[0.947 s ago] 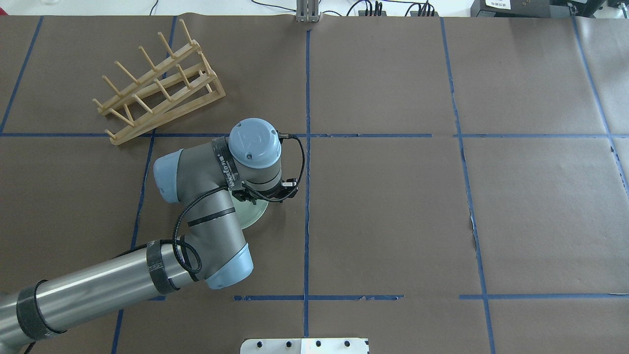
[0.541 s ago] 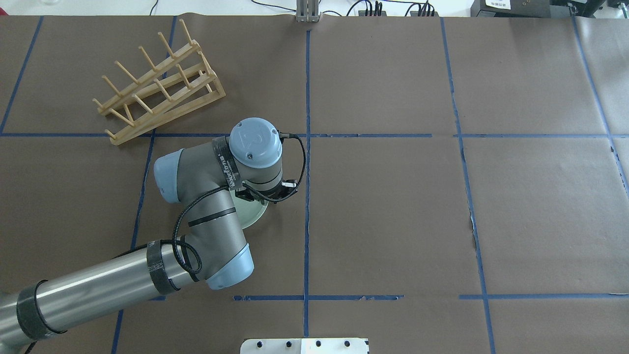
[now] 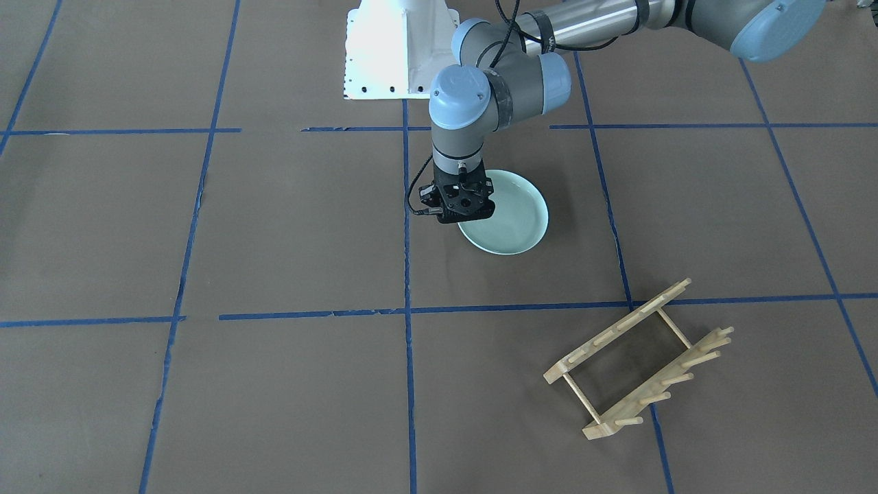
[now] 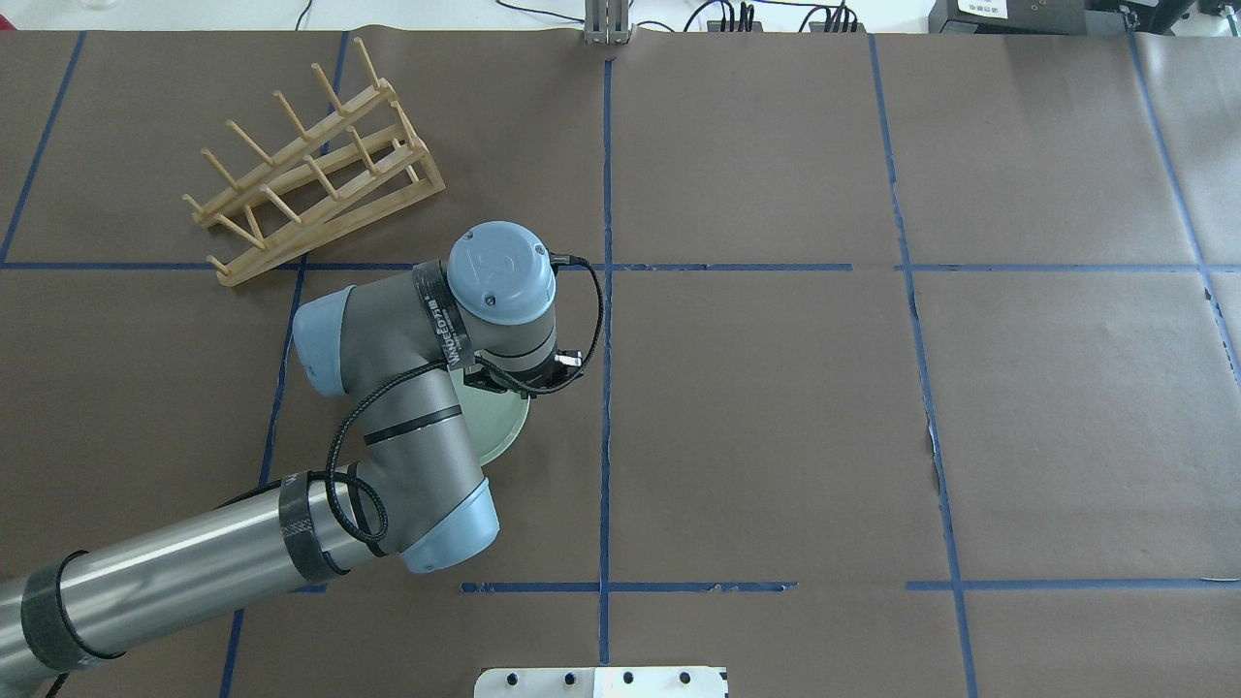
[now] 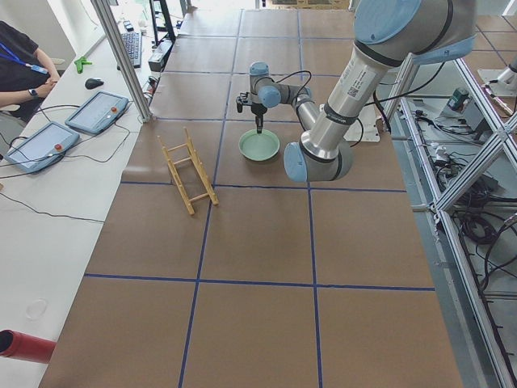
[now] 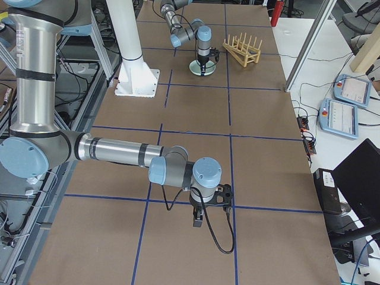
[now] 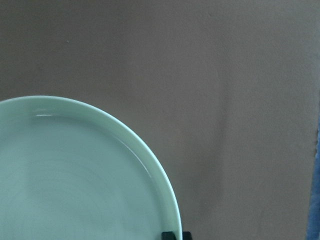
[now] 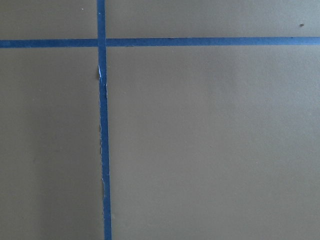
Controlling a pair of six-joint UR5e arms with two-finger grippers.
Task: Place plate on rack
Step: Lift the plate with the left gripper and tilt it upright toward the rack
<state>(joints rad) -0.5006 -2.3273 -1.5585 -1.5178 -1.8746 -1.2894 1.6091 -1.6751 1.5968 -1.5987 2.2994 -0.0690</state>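
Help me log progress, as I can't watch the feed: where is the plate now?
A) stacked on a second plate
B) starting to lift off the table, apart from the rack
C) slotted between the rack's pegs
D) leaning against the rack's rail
B: the plate is starting to lift off the table, well apart from the rack, with the left gripper gripping it at the rim.

The brown-papered table (image 4: 776, 388) is marked into squares by blue tape lines (image 4: 606, 436). Beside the table stands a white desk (image 5: 48, 210) carrying two tablets (image 5: 97, 111), a keyboard (image 5: 131, 47) and a mouse (image 5: 94, 82). An aluminium post (image 5: 121, 61) rises at the table's edge.
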